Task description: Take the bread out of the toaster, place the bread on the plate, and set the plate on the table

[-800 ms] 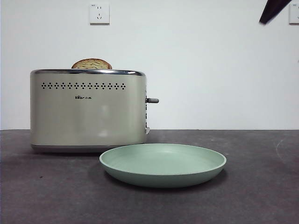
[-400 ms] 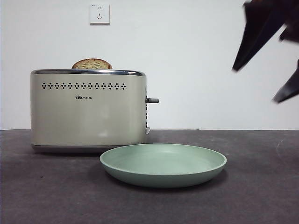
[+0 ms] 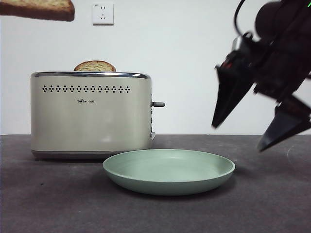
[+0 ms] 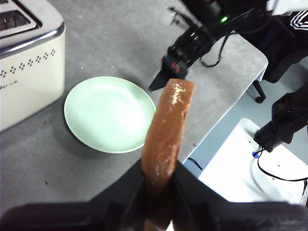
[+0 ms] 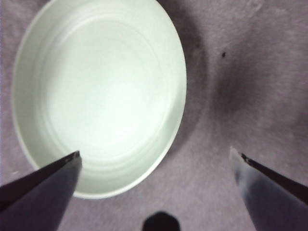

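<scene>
Table [image 3: 48, 204]: dark, bearing the toaster [image 3: 91, 114], where a dome-topped slice [image 3: 95, 66] is seen unmoved in a slot. The plate [image 3: 169, 171] is found unchanged just in front of it. The right gripper [image 3: 260, 131], only a tip at the corner a second ago, has been lowered beside the plate's right edge, jaws wide apart. The bread [image 4: 166, 130], newly in view high at one side, is clamped by the left gripper [image 4: 156, 185]. Placing is judged next.

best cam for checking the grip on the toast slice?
Left wrist view: the left end effector is shut on the bread, seen edge-on, so the clamp is visible. Front view shows only a cropped piece of the bread in the top corner, grip out of frame. Right wrist view shows none of it.
</scene>
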{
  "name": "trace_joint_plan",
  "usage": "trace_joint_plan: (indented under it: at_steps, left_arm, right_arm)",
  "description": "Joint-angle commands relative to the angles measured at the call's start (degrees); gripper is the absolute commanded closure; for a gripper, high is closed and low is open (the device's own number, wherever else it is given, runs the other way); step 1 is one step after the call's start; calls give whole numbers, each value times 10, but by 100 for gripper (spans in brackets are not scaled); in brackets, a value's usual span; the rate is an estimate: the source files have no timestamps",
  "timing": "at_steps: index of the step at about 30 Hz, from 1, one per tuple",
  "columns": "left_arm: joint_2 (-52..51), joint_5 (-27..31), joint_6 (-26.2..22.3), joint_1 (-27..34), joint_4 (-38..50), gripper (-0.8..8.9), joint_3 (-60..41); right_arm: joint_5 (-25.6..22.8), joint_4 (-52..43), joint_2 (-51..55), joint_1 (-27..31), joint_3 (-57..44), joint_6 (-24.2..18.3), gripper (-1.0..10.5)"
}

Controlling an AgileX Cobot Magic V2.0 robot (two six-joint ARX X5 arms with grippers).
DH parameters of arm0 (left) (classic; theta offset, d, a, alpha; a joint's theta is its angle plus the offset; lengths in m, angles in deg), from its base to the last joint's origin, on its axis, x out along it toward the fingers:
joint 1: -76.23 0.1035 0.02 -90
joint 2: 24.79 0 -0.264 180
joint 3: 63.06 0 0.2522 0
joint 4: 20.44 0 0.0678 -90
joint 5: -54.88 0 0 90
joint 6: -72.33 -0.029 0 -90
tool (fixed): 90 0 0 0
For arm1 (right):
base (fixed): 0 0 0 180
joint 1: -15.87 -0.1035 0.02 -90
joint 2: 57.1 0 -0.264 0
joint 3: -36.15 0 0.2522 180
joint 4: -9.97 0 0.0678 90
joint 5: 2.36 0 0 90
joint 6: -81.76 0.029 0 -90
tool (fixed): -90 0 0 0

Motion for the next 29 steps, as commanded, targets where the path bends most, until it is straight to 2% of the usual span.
trace_joint_plan:
  at_steps: [1, 5, 9, 19, 29]
  left_arm:
    - [-5, -3, -3, -2, 9, 820, 0]
    - [-5, -2, -3, -2, 9, 820, 0]
    - [-5, -2, -3, -2, 9, 820, 0]
    - [-5, -2, -1, -2, 9, 821, 0]
    - [-5, -3, 2, -2, 9, 821, 0]
  right_arm:
    - [-12, -19, -30, -13, 1, 10, 518]
    - [-12, -43, -60, -22, 1, 19, 533]
    - [-12, -62, -84, -28, 1, 20, 683]
    - [-12, -88, -110, -28, 1, 20, 965]
    - [-12, -94, -91, -28, 1, 31, 964]
